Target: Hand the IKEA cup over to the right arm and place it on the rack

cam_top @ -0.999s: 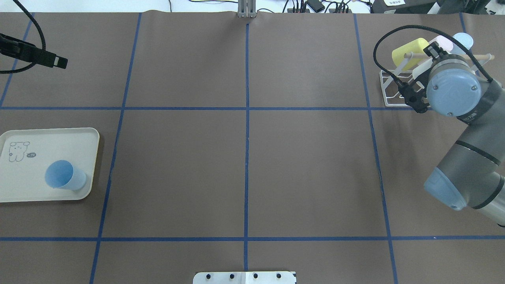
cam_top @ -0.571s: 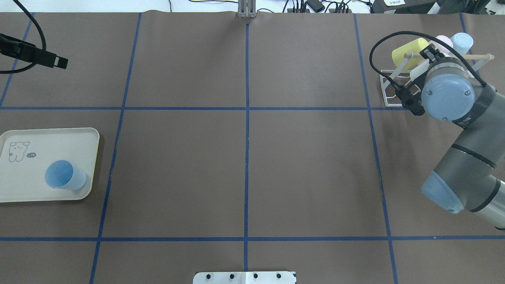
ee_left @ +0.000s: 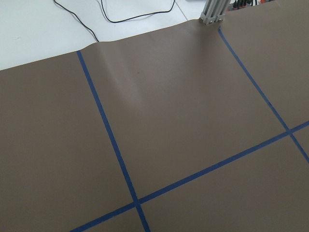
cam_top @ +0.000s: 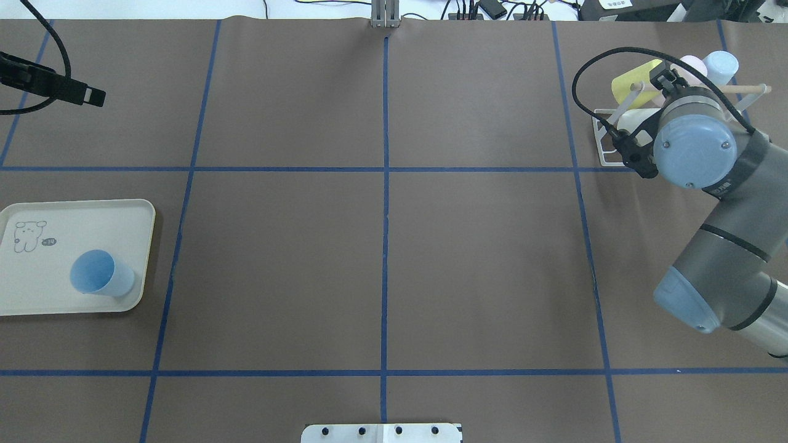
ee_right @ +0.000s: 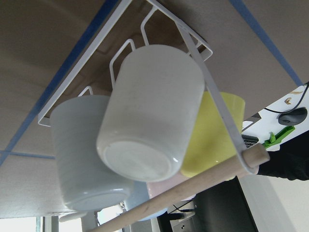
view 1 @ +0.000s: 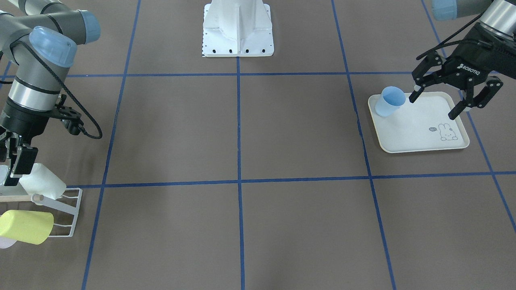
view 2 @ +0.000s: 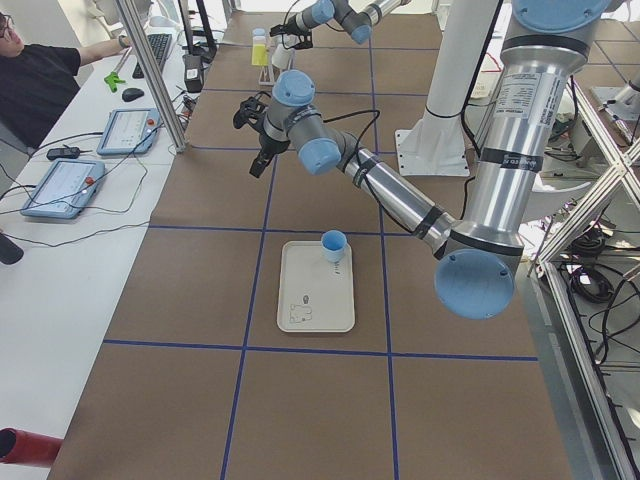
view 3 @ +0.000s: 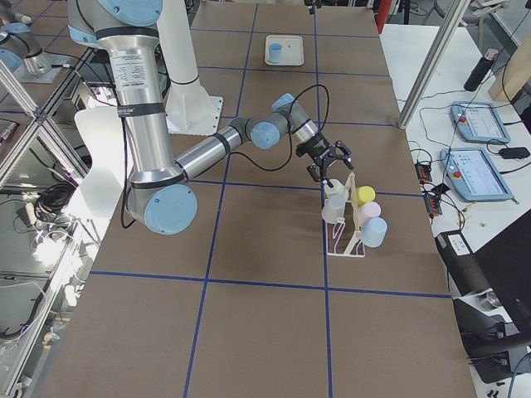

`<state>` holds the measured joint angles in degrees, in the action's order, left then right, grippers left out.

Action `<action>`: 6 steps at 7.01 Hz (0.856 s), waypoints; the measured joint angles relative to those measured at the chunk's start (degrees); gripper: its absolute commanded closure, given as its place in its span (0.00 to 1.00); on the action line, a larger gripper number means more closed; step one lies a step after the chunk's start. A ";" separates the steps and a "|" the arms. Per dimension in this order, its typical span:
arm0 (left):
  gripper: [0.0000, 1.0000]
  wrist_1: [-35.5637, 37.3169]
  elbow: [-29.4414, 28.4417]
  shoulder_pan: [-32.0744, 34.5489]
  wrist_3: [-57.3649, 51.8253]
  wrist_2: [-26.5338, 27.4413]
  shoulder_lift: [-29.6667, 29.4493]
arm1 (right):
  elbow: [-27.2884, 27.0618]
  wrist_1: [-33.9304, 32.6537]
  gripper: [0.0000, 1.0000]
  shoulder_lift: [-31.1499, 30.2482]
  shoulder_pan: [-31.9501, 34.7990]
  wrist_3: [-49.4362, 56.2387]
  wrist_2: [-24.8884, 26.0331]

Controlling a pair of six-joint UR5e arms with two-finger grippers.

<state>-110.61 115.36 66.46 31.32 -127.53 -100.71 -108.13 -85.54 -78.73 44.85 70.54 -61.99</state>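
Blue cup (view 1: 390, 100) stands mouth-up on the tray (view 1: 419, 133), at the table end far from the rack (view 1: 74, 209). My read: it sits well outside the right arm's reach, hence the hand-over. The open mouth and free wall leave the left gripper (view 1: 433, 107) a plain side grasp.

Left gripper: fingers spread wide, empty, not touching the cup. The side view shows it riding high over the table. The arm is stretched long from the base, with the wrist angled down and outward. Its wrist camera shows bare mat, blue tape and a white surface with cables beyond, no cup. A descent looks due before any grasp.

Right gripper (view 1: 11, 171): directly above the rack, beside the white cup (ee_right: 149, 111). Jaws look parted with nothing between them; partly cropped, so not certain. Elbow bent, forearm reaching over the rack, tool tilted nearer sideways than straight down.

The rack already carries white, yellow (ee_right: 217, 135), pink (view 3: 370, 211) and pale blue (view 3: 374, 232) cups. They hang mouth-down and tilted on the prongs, probably so they drain and stay put. The rod (ee_right: 193, 188) runs across just past them. A free prong can't be made out from here.
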 measured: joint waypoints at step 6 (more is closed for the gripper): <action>0.00 -0.16 1.32 -0.57 -0.26 6.86 4.45 | -10.27 0.47 0.01 4.70 -0.47 -48.11 -18.85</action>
<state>-110.77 116.67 65.89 31.06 -120.67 -96.26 -118.40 -85.06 -74.04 44.37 22.42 -80.84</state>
